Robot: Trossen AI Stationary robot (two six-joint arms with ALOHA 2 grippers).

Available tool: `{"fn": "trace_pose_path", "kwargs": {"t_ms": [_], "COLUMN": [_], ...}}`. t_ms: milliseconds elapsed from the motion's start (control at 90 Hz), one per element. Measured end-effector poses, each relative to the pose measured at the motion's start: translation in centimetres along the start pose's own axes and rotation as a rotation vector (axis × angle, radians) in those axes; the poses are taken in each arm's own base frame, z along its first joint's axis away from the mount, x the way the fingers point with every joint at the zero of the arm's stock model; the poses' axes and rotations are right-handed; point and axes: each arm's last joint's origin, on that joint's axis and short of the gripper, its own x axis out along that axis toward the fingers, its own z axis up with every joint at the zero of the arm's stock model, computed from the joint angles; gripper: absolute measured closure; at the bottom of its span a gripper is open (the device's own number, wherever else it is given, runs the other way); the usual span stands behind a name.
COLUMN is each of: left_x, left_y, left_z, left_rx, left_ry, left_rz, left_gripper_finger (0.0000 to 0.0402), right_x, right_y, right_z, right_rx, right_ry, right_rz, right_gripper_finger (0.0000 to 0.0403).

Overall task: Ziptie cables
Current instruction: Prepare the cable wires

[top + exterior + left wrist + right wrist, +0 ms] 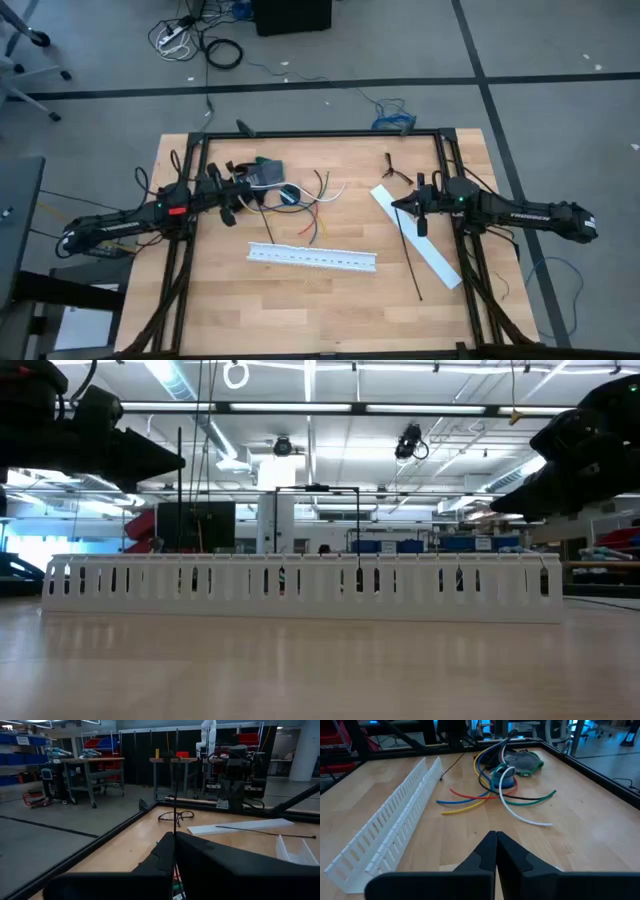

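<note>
While cables [305, 200] sprawl mid-table, ziptie [408, 255] near edge

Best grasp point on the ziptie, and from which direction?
Likely the ziptie mid-length, from straight above with the right gripper, which sits right by its upper end. It lies flat and straight, partly across the white strip, so the fingers should straddle its thin width; both grippers look shut, so open first.
</note>
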Motion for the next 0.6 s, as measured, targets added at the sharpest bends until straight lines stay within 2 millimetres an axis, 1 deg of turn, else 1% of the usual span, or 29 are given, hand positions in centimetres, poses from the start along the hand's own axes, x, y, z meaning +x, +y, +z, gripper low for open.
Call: {"fn": "trace_pose_path", "kwargs": {"t_ms": [200,289,400,500,600], "left_x": [0.0,0.0,-0.2,-0.3,-0.3], "left_y": [0.0,0.0,0.0,0.1,0.2], "left_z": [0.4,1.0,1.8,2.4,2.7], "left_rx": [0.018,0.028,0.026,0.015,0.011], "left_ry": [-0.043,-0.1,-0.186,-0.244,-0.249], "left_rz": [0.001,0.006,0.013,0.029,0.057], "left_gripper_finger": [0.04,0.04,0.04,0.04,0.04], "right_x": [-0.1,-0.3,-0.6,-0.8,-0.8], "right_y": [-0.2,-0.3,-0.2,-0.2,-0.1], "right_z": [1.5,2.5,3.5,3.8,4.0], "right_rx": [-0.04,-0.045,-0.056,-0.078,-0.079], "right_ry": [-0.155,-0.257,-0.362,-0.399,-0.401], "right_rz": [-0.069,-0.105,-0.101,-0.083,-0.078], "right_gripper_finger": [0.0398,0.0398,0.0398,0.0398,0.0398]}}
